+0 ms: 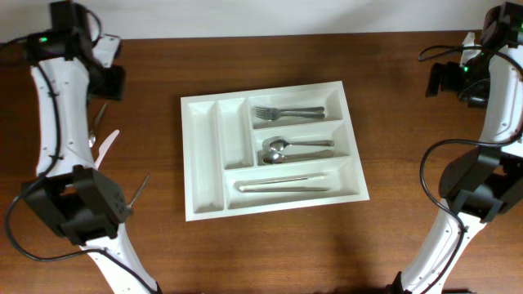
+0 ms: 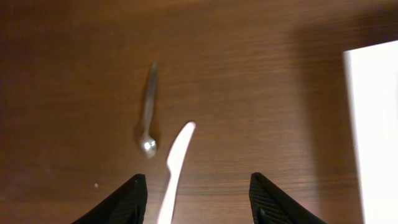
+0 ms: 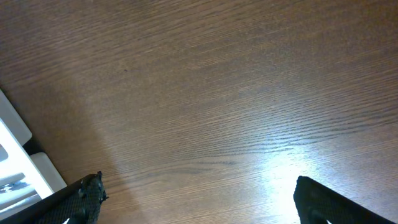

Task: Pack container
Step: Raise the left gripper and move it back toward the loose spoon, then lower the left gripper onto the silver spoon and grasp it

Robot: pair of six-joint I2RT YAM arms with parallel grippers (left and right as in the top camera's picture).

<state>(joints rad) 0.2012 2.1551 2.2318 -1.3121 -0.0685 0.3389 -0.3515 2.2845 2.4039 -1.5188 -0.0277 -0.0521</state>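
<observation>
My left pincer [image 2: 197,186], jaws apart, hovers over a white plastic knife [image 2: 177,155], the white cutlery tray [image 2: 373,124] off to its right.

No legible text, label, brand, number or sign on any surface

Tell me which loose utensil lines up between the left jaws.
The white plastic knife: its lower end runs down between the open jaws, while the small metal spoon lies farther out, beside its tip.

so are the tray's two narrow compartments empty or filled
Empty: both narrow compartments of the tray show bare white plastic; cutlery lies only in the three long ones.
</observation>
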